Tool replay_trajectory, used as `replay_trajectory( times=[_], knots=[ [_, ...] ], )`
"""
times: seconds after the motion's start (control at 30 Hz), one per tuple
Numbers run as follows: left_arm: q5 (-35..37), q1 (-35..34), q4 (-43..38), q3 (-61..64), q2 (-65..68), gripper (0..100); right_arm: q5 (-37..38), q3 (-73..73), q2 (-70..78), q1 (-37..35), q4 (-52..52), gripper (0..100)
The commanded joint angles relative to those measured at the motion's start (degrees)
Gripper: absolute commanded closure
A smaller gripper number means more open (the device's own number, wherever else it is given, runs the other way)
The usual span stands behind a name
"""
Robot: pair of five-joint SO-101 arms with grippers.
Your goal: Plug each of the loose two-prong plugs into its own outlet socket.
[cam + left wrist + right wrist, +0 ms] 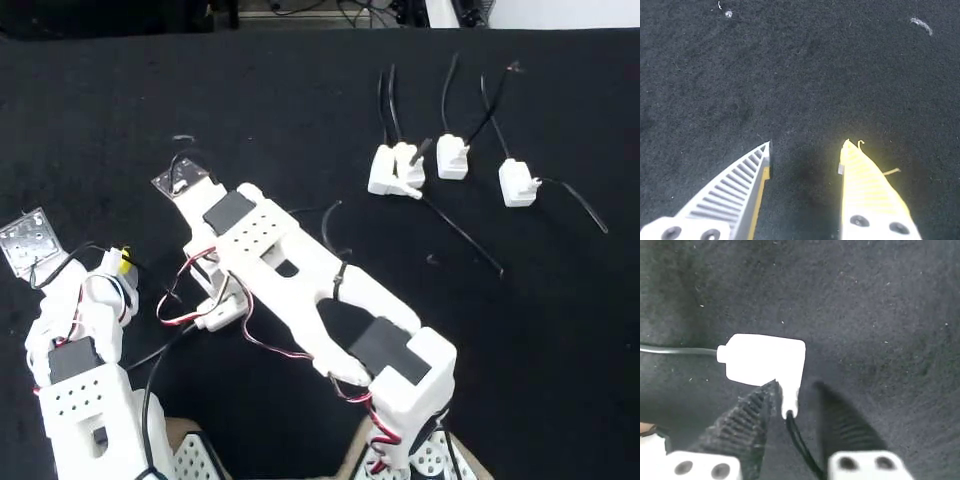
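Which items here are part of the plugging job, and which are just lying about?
Job things:
- white plug piece, straddled by the open right gripper
- two touching white pieces
- two single white pieces, each with a black cable

Lying about:
- lint specks
- black cloth

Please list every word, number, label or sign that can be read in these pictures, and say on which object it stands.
None: no text can be read in any view.
The white plug in the right wrist view has a blank face.
The white blocks on the black cloth in the high view are too small to show any marks.
The left gripper has only ridges on its fingers.
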Motion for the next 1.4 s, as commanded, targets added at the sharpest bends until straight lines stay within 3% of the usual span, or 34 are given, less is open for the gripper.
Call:
replay_trajectory(
  times=[0.0, 0.33, 0.53, 0.77, 1.1, 1.37],
  knots=[
    [-0.79, 0.04, -0.70, -3.30, -0.53, 77, 0.88, -0.66, -2.33, -0.88, -0.79, 73.2],
    [-1.05, -0.57, -0.62, -3.30, -0.53, 77, 4.48, -0.40, -8.22, -2.02, -0.70, 77.2],
    [1.85, -13.32, -0.44, -6.90, -0.53, 77, 6.77, 8.57, -14.46, -5.36, -7.03, 77.2],
    [7.56, -25.45, 4.75, -12.62, -0.53, 77, 27.78, 11.21, -16.31, -5.63, -7.91, 77.3],
    [8.62, -26.86, 6.33, -13.85, -0.44, 77, 54.86, 11.74, -15.78, -5.89, -7.12, 77.2],
    [8.53, -26.95, 6.77, -14.81, -0.35, 77, 60.75, 12.53, -9.01, -10.90, -7.30, 77.1]
  ],
)
